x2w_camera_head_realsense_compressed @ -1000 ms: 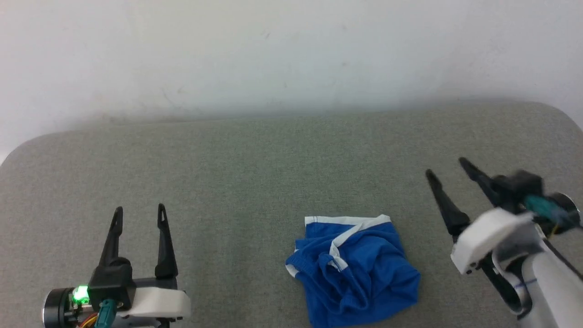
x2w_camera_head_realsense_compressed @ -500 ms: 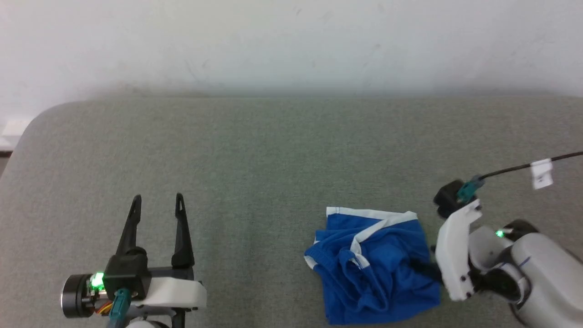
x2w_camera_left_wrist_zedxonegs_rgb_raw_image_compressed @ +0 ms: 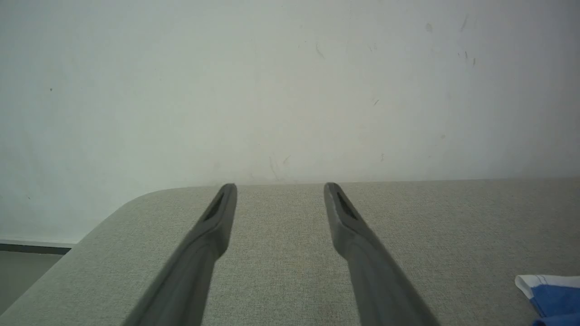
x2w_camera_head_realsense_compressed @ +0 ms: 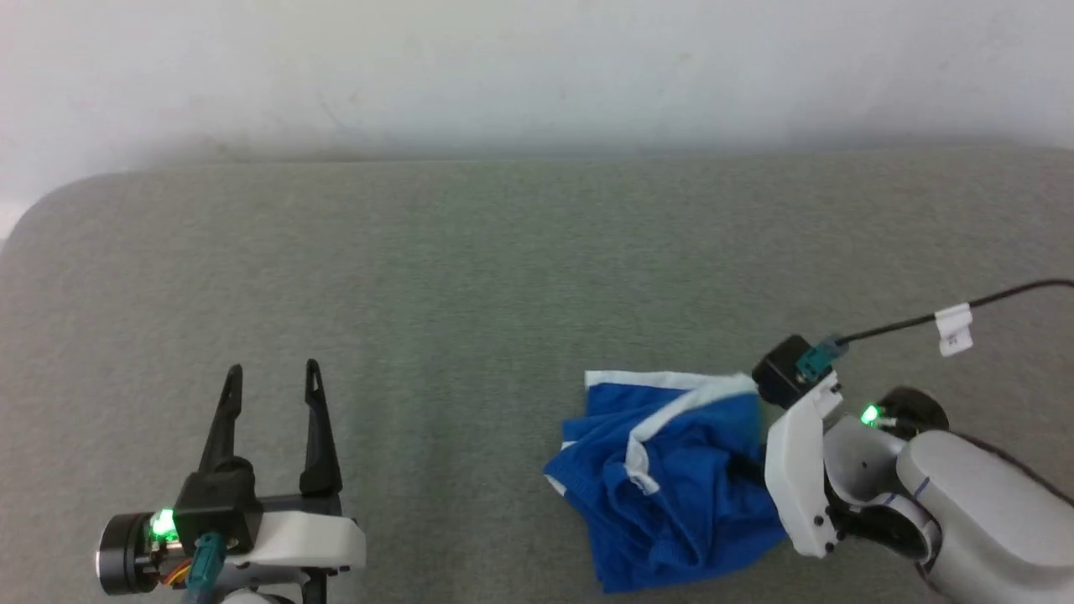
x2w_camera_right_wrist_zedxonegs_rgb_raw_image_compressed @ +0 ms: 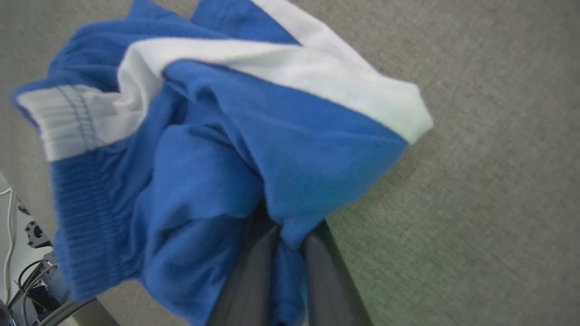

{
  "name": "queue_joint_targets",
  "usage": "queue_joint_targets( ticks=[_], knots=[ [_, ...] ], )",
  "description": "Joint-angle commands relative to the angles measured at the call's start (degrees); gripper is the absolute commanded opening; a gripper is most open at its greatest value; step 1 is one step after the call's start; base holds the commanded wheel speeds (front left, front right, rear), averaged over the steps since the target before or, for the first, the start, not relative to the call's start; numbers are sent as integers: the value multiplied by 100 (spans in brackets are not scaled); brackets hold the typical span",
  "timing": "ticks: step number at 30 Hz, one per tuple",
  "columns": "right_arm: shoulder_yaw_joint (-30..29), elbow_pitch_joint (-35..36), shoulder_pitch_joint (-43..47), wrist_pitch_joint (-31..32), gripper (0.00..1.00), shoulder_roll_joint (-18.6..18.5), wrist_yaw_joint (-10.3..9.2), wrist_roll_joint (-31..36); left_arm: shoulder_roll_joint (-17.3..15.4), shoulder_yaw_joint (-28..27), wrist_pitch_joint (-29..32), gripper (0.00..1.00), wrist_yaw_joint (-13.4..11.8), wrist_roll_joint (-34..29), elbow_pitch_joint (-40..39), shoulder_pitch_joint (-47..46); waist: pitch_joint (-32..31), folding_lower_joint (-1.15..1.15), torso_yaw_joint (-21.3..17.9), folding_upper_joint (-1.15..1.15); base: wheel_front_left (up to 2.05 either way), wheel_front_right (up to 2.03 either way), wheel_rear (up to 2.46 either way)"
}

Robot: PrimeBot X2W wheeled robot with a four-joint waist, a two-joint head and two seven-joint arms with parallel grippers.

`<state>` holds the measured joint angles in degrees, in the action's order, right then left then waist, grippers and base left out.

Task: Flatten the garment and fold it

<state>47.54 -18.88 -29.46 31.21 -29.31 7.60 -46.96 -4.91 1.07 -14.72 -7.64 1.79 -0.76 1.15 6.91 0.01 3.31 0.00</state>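
Note:
The bright blue shorts (x2w_camera_head_realsense_compressed: 671,478) lie crumpled on the grey table, right of centre, with white trim along their far edge. My right gripper (x2w_camera_right_wrist_zedxonegs_rgb_raw_image_compressed: 283,235) has gone into the right side of the shorts (x2w_camera_right_wrist_zedxonegs_rgb_raw_image_compressed: 204,149). Its two dark fingers are close together with a fold of blue fabric pinched between them, and the tips are buried in the cloth. The arm's white wrist (x2w_camera_head_realsense_compressed: 797,470) sits against the garment's right edge. My left gripper (x2w_camera_head_realsense_compressed: 273,369) rests at the lower left, open and empty, well apart from the shorts. A corner of the shorts (x2w_camera_left_wrist_zedxonegs_rgb_raw_image_compressed: 550,296) shows in the left wrist view beyond that gripper (x2w_camera_left_wrist_zedxonegs_rgb_raw_image_compressed: 279,188).
The grey padded table (x2w_camera_head_realsense_compressed: 470,277) runs back to a white wall and has a rounded far-left corner (x2w_camera_left_wrist_zedxonegs_rgb_raw_image_compressed: 136,199). A black cable with a white tag (x2w_camera_head_realsense_compressed: 954,329) trails from the right wrist. The table's near edge, with cables below it (x2w_camera_right_wrist_zedxonegs_rgb_raw_image_compressed: 27,271), lies close to the shorts.
The head camera has shifted. My right gripper, open and pointing up a second ago, has turned down into the shorts' right side and shut on the fabric. The left gripper stays open.

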Motion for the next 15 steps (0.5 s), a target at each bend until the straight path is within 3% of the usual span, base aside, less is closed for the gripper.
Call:
queue_joint_targets(
  ticks=[1,8,15],
  knots=[
    [9,50,-137,-61,0,-62,-11,10,-11,-28,-28,100,-4,-15,0,26,-72,-1,-396,0,0,0,0],
    [292,817,-864,-185,0,-705,-11,155,-54,-290,-28,100,-96,-35,-304,-50,421,-1,-1413,0,0,0,0],
    [211,678,-1559,-286,0,-1464,-11,602,-193,-571,-28,100,-212,-92,-736,-303,1254,-1,-2040,0,0,0,0]
  ],
)
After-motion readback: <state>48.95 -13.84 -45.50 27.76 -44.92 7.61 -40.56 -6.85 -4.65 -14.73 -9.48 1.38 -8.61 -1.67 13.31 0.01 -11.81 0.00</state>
